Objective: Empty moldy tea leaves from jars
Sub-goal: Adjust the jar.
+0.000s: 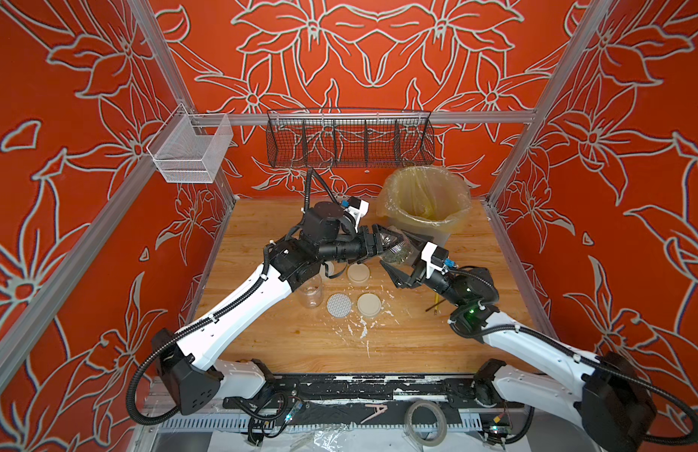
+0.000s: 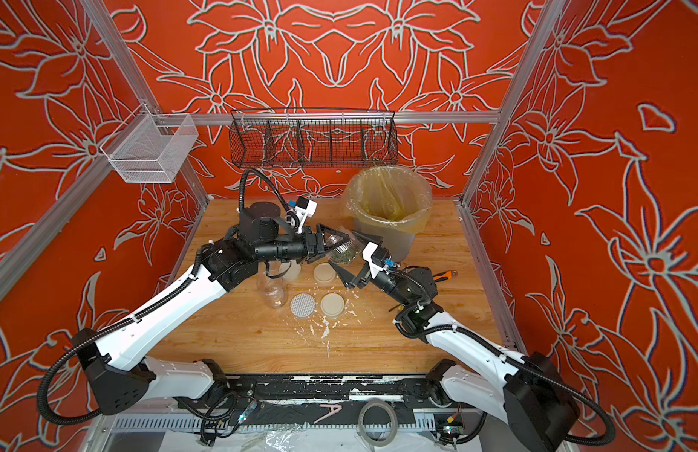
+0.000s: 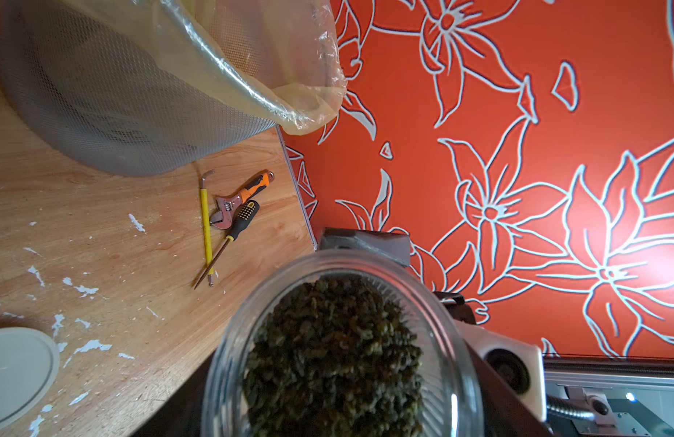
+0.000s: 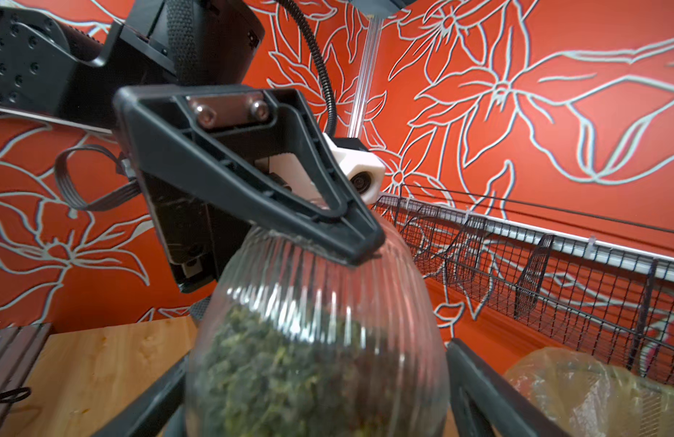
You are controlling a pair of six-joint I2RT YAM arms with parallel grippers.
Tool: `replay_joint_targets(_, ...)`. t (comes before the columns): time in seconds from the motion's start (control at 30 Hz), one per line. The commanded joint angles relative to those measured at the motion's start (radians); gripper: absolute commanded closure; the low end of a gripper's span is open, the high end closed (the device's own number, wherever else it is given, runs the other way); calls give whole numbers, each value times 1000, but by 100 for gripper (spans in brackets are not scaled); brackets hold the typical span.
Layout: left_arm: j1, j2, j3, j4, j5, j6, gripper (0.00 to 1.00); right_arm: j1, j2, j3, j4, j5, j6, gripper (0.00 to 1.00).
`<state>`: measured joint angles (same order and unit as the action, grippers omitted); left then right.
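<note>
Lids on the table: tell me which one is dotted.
The white dotted lid, lying flat next to the upright clear jar. The two cream lids, one beside it and one farther back, are plain.

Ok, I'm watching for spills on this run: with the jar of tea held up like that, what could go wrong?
The jar hangs tilted over the table, short of the bin; tea could fall outside it. The left gripper pinches ribbed glass with just its tips, so it may slip. The right gripper, open astride the jar, could knock it.
</note>
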<state>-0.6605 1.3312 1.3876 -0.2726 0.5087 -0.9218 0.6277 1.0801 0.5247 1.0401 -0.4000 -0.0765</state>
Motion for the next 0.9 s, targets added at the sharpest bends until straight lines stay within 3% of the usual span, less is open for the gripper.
replay_joint_targets(0.0,7,-16,28,75,31,-35,79,7,29,11,181,27,-50,8)
replay_joint_targets(0.17,9,-19,24,70,25,-41,79,7,54,25,199,16,-41,12)
replay_joint_targets(0.4,9,-16,21,84,31,-50,79,8,65,59,150,10,-41,8)
replay_joint_targets(0.6,9,-16,21,85,33,-55,79,8,98,80,166,24,-17,15)
replay_joint_targets(0.77,9,-19,22,87,39,-59,79,8,125,92,197,25,1,8)
replay_joint_targets(0.87,9,-19,25,83,37,-57,79,9,139,101,211,30,12,19)
